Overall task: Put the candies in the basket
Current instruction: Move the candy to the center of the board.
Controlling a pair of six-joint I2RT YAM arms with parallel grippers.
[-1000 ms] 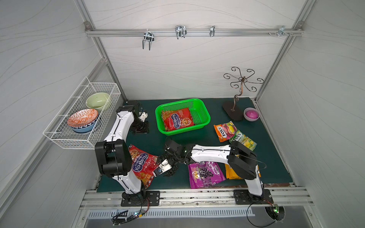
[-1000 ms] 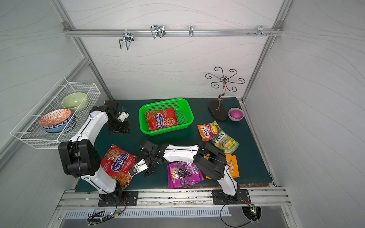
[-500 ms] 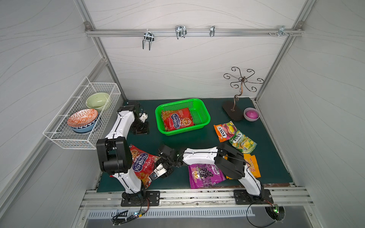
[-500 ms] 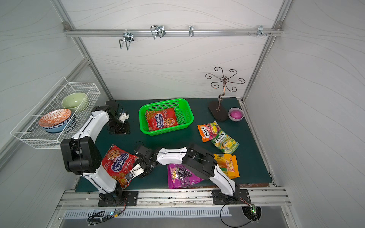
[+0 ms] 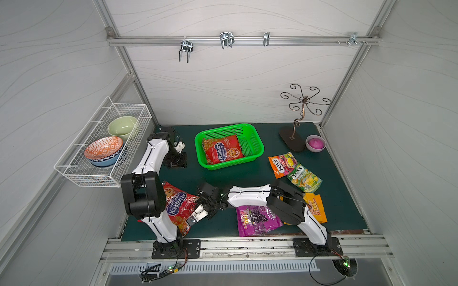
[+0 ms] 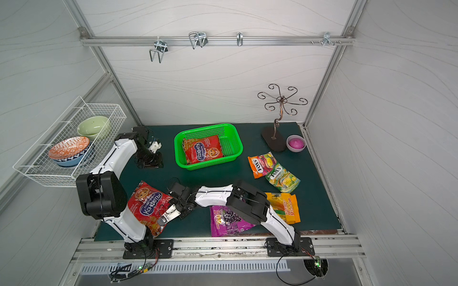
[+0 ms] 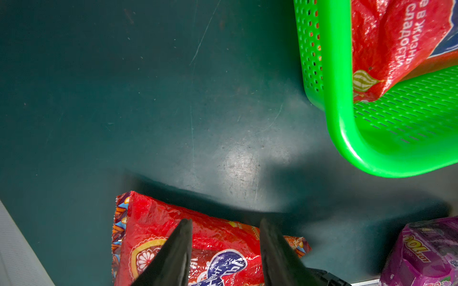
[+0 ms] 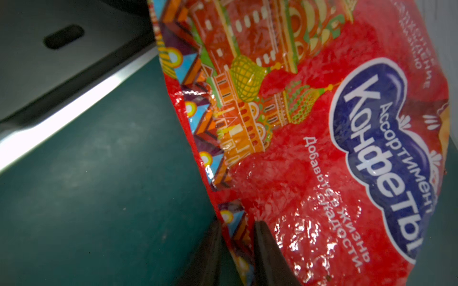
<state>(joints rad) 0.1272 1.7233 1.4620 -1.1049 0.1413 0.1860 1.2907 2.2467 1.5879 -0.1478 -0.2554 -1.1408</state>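
- Basket of white wire (image 5: 81, 173) hangs on the wall well left of the bright green perforated plastic basket (image 5: 257, 148). It holds a pale green bowl (image 5: 122, 125) and an orange-and-blue patterned bowl (image 5: 104, 151).
- Just left of the green basket, the left fingers (image 5: 178, 161) point down at the dark green table (image 5: 223, 183). They are spread apart with nothing between them.
- In front of the green basket and to its left, a large red glossy candy bag with a blue oval logo (image 5: 179, 205) lies on the table, partly under the left arm.
- The right fingers (image 5: 195, 216) grasp this loose red bag (image 8: 309, 148). In the right wrist view its patterned edge fills the narrow gap between them.
- Inside the green basket, a second large red bag (image 5: 221, 152) lies on the floor.
- In front of the green basket and to its right, a purple bag with grapes (image 5: 255, 220) lies partly under the right arm.
- Right of the green basket, a small orange bag (image 5: 282, 164) touches a small green-yellow bag (image 5: 304, 178).
- Farther front-right of the green basket is a yellow-orange bag (image 5: 316, 208).
- Right of the green basket towards the back, a dark metal stand with curled hooks (image 5: 292, 141) is just beside a small pink bowl (image 5: 315, 143).
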